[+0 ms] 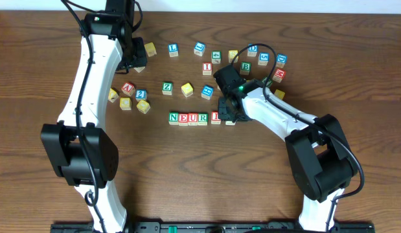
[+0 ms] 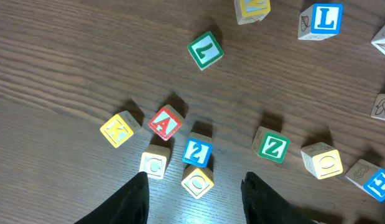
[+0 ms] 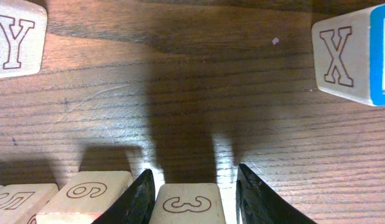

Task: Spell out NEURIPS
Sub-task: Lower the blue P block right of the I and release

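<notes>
Cube at fingertips (image 3: 187, 204): pale wood, square-edged, with an outlined 3 on its face.
Right gripper (image 3: 194, 169): black tapered fingers straddle that cube, loosely, with a thin gap at one side.
Left gripper (image 2: 195, 177): fingers parted, holding nothing.
NEURIPS row (image 1: 192, 118): N, E, U, R, I readable, mid-table; the straddled cube ends it.
Table (image 3: 180, 74): dark, grained wood.

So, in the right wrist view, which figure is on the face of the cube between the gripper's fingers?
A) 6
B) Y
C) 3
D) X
C: the wooden cube between the fingers of the right gripper shows a 3; the 6 is on the neighbouring cube.
</notes>
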